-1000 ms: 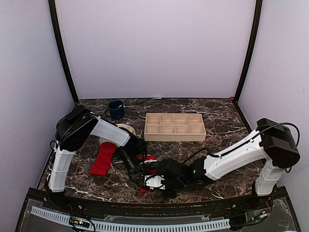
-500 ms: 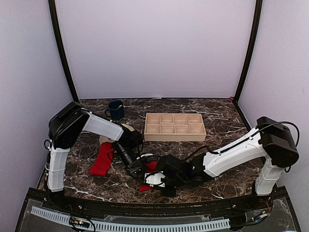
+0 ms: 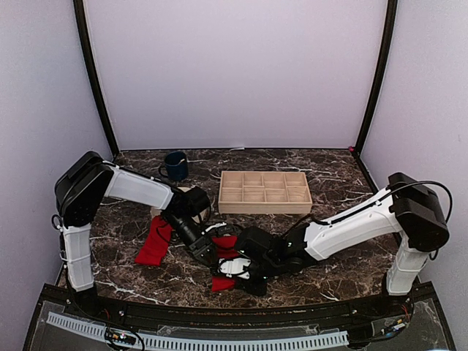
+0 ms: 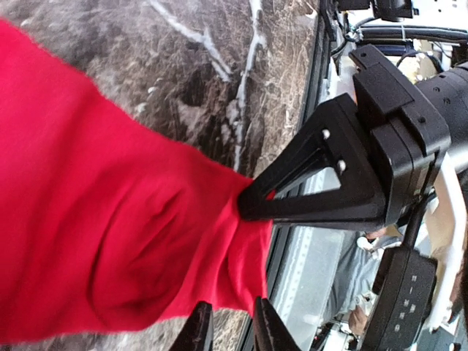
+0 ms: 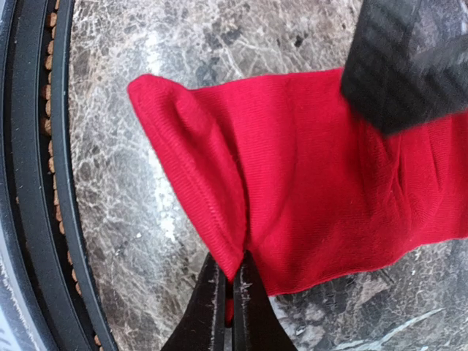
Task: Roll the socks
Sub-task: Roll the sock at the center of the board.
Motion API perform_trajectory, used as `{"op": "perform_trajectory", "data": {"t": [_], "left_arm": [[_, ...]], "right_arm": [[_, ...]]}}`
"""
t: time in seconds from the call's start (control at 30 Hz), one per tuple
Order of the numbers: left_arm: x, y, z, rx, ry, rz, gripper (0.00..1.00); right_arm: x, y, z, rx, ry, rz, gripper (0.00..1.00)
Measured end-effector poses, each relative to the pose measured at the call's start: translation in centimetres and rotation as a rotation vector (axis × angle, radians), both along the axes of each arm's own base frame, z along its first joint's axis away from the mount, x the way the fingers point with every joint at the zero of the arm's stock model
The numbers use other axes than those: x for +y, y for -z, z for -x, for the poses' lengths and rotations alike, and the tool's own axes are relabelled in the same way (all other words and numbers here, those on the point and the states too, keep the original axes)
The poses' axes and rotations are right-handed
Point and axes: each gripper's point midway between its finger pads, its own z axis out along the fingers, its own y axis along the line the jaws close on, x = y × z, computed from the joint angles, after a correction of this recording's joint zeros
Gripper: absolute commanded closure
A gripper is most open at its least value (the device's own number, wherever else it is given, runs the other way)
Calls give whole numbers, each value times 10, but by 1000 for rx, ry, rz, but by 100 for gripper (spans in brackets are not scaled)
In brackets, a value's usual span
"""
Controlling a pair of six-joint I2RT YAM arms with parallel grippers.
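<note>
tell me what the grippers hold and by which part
The right gripper pinches the red sock by a fold at its edge. The left gripper is at the sock's edge too; its hold is unclear.

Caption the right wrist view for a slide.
Right gripper pinching the folded edge of a red sock on the marble table.

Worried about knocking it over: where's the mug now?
Top view: the mug stands at the back left, left of the wooden tray.

Right arm [image 3: 351, 227] crowds sock [image 4: 110, 219], tray [image 3: 265, 191] behind
</note>
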Motion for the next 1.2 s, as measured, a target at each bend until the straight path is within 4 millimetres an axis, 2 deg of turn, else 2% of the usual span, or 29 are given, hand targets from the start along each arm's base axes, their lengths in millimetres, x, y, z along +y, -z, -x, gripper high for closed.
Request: {"op": "perform_trajectory", "data": {"t": [0.13,0.4,0.53,0.73,0.97,1.2], "left_arm": [[7,-2,-10,-66,-50,-13,79],[28,-10,-47,-309,-229,-81,79],[40,-17,-56,-402,-329,-100,79],[62,-39,-64,-603,-493,-111,79],[64,-71,-57,-866,-578,-59,79],[65,-73,-44,-996,-582,-68,78]], "right_arm": [[-1,0,0,50,10,5,97],[2,-1,1,144,15,30,97],[5,-1,2,196,9,40,97],[7,-1,1,271,6,52,97],[14,-1,1,363,0,69,97],[15,0,0,477,0,72,97]]}}
